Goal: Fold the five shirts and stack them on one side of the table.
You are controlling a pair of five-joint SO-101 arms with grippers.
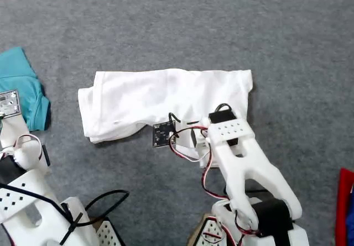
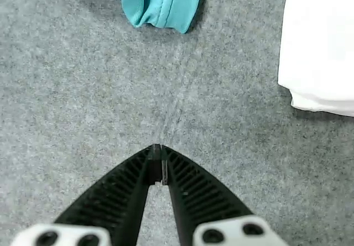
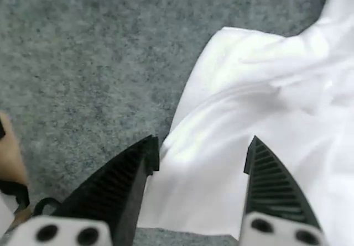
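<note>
A white shirt (image 1: 166, 99), partly folded into a long band, lies across the middle of the grey table. My right gripper (image 3: 202, 153) hangs open just above its near edge, with white cloth (image 3: 265, 102) under and between the fingers. A teal shirt (image 1: 22, 85) lies bunched at the table's left edge. My left gripper (image 2: 157, 150) is shut on nothing, well above bare grey felt between the teal shirt (image 2: 160, 3) and an end of the white shirt (image 2: 321, 47).
Red and blue cloth (image 1: 347, 207) pokes in at the right edge. The right arm (image 1: 243, 163) and its loose wires cross the near middle of the table. The left arm (image 1: 22, 190) stands at the near left corner. Grey felt (image 1: 298, 47) lies bare at the far right.
</note>
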